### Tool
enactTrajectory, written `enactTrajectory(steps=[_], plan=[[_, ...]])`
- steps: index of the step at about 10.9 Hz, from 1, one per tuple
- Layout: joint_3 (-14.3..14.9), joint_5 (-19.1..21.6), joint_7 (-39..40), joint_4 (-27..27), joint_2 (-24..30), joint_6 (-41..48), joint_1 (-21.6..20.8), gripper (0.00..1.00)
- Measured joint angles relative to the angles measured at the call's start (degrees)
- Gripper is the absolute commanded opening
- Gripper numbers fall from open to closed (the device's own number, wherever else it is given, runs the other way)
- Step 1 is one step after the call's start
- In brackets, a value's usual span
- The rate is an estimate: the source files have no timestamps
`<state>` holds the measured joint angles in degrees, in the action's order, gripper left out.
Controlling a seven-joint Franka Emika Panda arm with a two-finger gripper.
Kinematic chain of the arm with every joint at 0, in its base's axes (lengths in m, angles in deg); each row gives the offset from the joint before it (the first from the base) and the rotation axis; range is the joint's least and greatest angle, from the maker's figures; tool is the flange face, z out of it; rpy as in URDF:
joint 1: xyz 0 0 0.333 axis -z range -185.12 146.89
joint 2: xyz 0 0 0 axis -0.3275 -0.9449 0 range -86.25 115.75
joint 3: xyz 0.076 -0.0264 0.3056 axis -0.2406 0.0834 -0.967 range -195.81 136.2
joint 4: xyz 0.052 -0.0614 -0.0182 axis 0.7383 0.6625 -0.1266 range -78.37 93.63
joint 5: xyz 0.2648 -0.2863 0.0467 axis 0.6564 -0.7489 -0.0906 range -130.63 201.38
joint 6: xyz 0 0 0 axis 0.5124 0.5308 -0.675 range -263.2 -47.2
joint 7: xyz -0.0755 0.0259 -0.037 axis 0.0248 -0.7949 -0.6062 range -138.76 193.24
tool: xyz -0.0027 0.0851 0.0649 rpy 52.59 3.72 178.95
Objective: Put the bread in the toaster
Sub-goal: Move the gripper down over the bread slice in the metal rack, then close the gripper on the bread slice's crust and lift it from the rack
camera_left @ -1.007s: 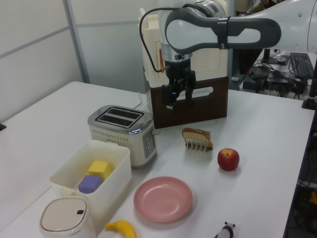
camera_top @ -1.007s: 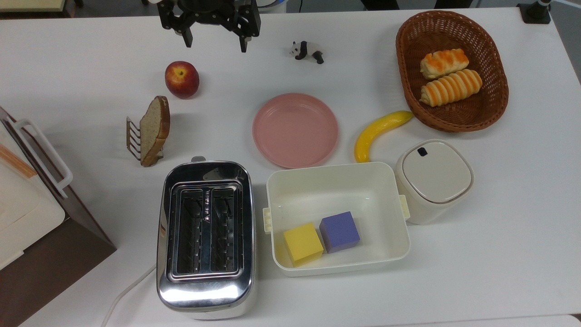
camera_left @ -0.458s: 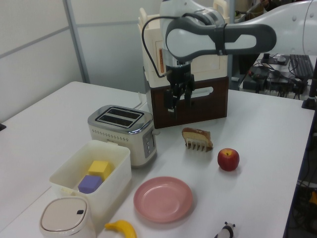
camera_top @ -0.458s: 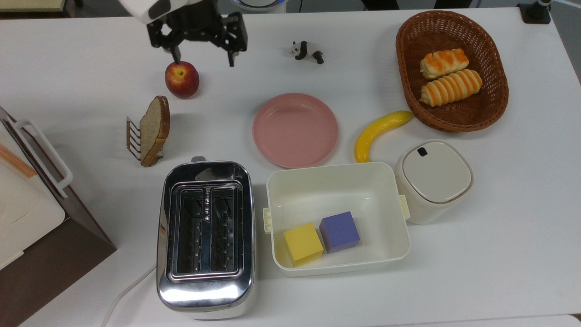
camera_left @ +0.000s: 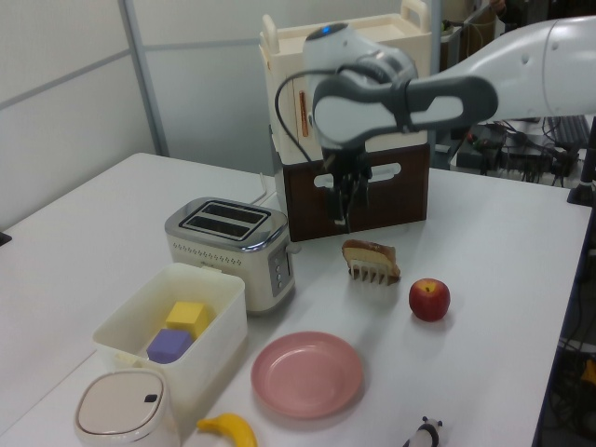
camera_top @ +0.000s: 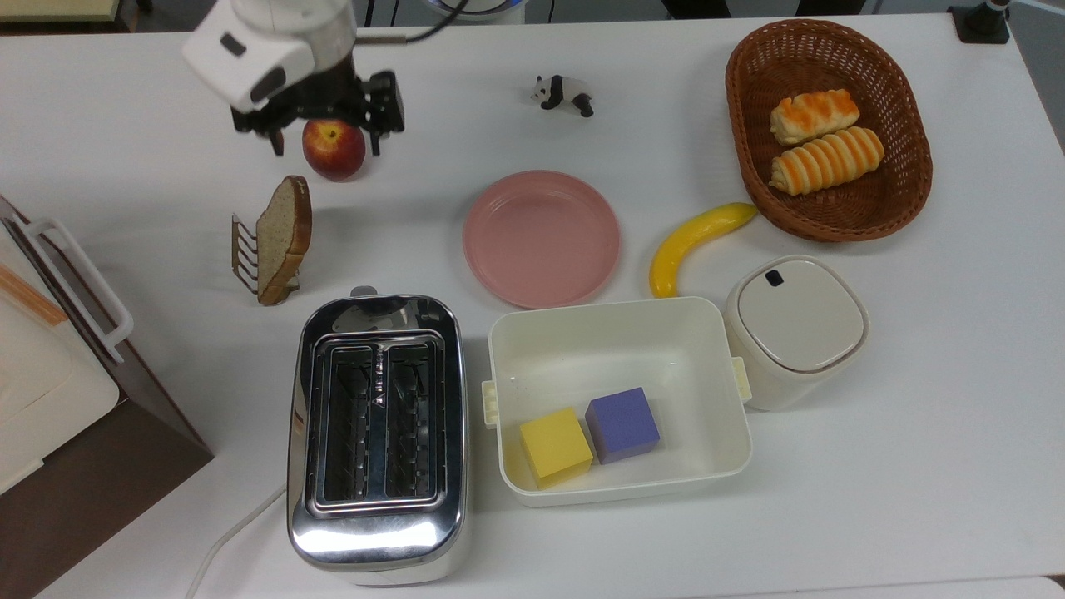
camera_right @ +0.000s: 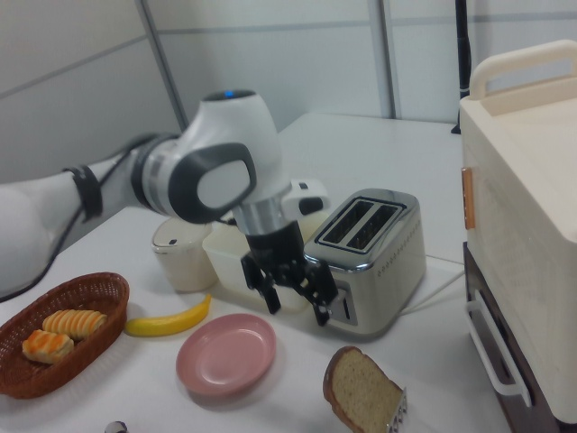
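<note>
No text, label or number is readable.

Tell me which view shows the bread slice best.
The top view: the bread slice stands unobstructed in its wire rack, face and crust visible. The left view shows it small and behind the rack's tines; the right view crops it at the frame bottom.

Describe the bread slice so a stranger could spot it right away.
Start at the chrome toaster; just beyond its lever end, toward the red apple, stands a small wire rack. The bread leans upright in it: one flat brown speckled slice with dark crust, unlike the orange-striped rolls in the basket.
</note>
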<state>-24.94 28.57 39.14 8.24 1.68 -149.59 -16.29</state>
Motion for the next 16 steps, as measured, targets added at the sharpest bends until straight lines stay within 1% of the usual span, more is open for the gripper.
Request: enactTrajectory(steps=[3, 4, 5, 6, 7, 8, 9, 11, 13, 16], plan=[[0.33, -4.7, 0.17, 4.94, -1.82, -7.77, -0.01, 1.0], [0.37, -6.24, 0.18, 6.74, -2.51, -9.87, -0.01, 0.93], [0.39, -7.62, 0.19, 7.92, -3.4, -11.24, -0.01, 0.77], [0.4, -8.58, 0.19, 8.32, -4.23, -12.05, -0.01, 0.55], [0.45, -9.22, 0.74, 8.36, -4.69, -12.3, 0.0, 0.28], [0.61, -9.4, 3.02, 8.34, -4.7, -12.33, 0.0, 0.05], [1.2, -9.41, 5.78, 8.23, -4.64, -12.35, 0.02, 0.0], [2.79, -9.41, 9.99, 7.76, -4.51, -12.45, 0.12, 0.0], [3.52, -9.41, 10.71, 6.66, -4.04, -12.48, 0.15, 0.0], [3.59, -9.4, 10.73, 3.19, -1.77, -12.5, 0.14, 0.0]])
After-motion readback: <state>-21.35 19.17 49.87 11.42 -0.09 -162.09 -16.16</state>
